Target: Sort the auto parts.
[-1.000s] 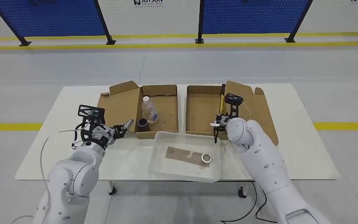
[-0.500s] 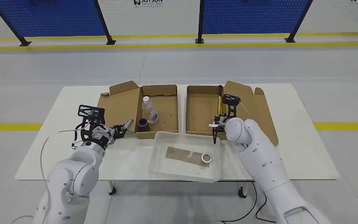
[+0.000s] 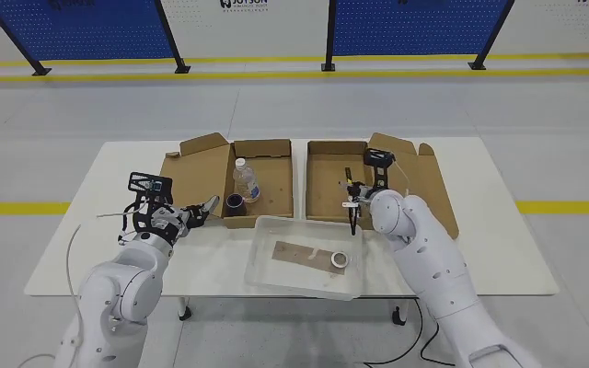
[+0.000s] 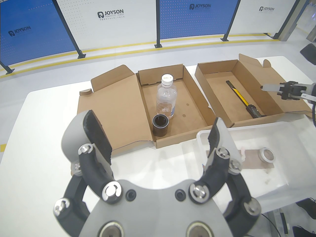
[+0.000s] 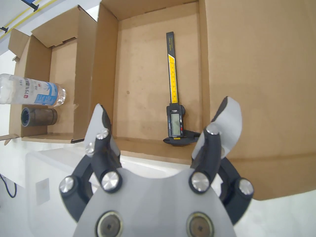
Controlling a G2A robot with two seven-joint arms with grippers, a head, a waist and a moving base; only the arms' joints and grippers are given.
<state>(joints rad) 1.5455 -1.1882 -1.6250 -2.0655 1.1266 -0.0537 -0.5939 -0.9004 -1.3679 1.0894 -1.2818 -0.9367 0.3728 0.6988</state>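
Since the small metal ring, lying on a brown card strip in the clear tray, looks like the one part not yet boxed, I judge it light, rigid and slick, apt to skate on the card; pinching across its outer rim from above seems the safest hold. The right gripper hovers spread and empty over the near edge of the right box, where a caliper lies. The left gripper, likewise spread, hangs over the table beside the left box, which holds a black sleeve and a bottle.
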